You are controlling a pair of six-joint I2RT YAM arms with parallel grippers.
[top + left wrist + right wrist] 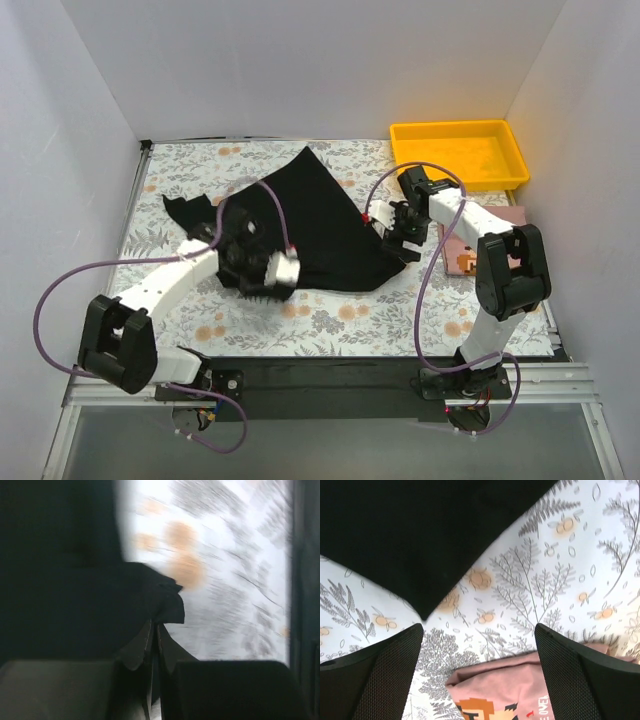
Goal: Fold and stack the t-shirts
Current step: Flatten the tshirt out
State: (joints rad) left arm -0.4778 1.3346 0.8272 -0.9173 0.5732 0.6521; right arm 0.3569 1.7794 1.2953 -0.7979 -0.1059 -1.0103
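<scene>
A black t-shirt point(310, 220) lies spread and partly rumpled on the flower-patterned table. My left gripper point(262, 282) sits at its near left edge. In the left wrist view the gripper point(154, 625) is shut, with a bunched fold of the black cloth point(165, 600) pinched at its tips. My right gripper point(400, 237) hovers by the shirt's right corner. In the right wrist view it point(479, 630) stands wide open with tablecloth and part of a pink item between its fingers point(390, 665). The shirt's pointed corner point(420, 530) lies just beyond them.
A yellow tray point(455, 127) stands at the back right. A pink folded item with a pixel-art print point(470, 250) lies right of the right gripper, its edge point(520, 690) just under the open jaws. White walls enclose the table on three sides.
</scene>
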